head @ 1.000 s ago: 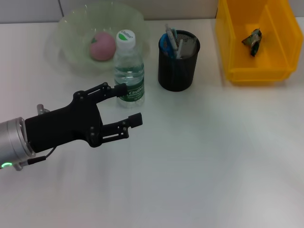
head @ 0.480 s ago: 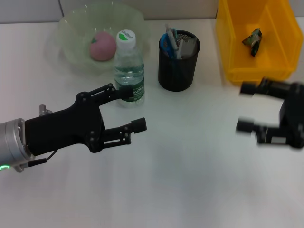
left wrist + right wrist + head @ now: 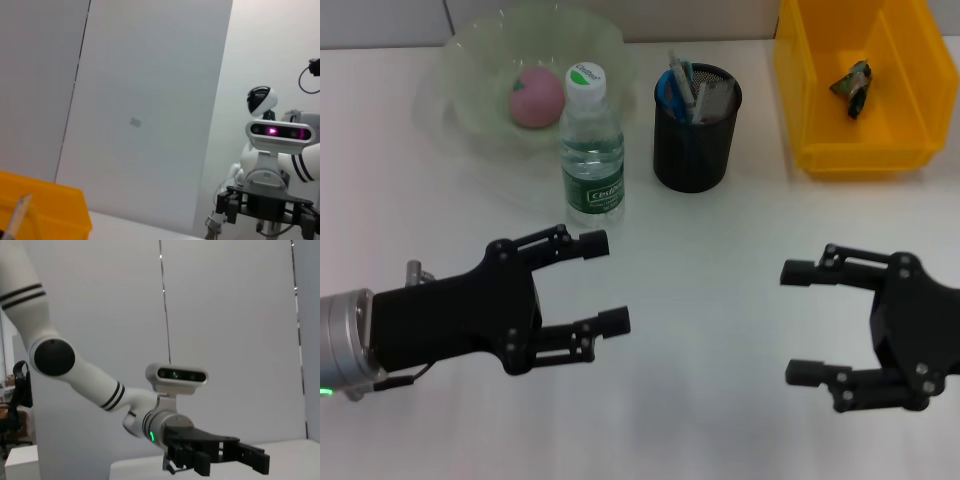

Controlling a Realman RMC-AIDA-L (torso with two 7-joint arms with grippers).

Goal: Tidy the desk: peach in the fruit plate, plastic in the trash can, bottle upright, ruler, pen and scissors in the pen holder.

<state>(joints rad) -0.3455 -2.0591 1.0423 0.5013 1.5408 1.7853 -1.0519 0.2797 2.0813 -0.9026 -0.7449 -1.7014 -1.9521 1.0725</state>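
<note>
Head view: left gripper (image 3: 604,282) and right gripper (image 3: 800,322) hover well above the table (image 3: 700,270), jaws apart, both empty; bottle (image 3: 590,146) upright beside pen holder (image 3: 695,127), peach (image 3: 536,97) in fruit plate (image 3: 470,70), plastic (image 3: 851,86) in trash can (image 3: 910,110). Left wrist view: yellow trash can (image 3: 45,210) corner, right gripper (image 3: 265,210) far off. Right wrist view: left gripper (image 3: 240,457), fingers spread.

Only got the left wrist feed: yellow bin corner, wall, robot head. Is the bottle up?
Observer: Yes, the bottle stands upright, cap on, just in front of the plate.
Operator: Peach?
Observer: The peach lies in the plate.
Operator: Left tool holding anything?
Observer: No, the left tool is open and empty, over the table on the near side of the bottle, not touching it.
</note>
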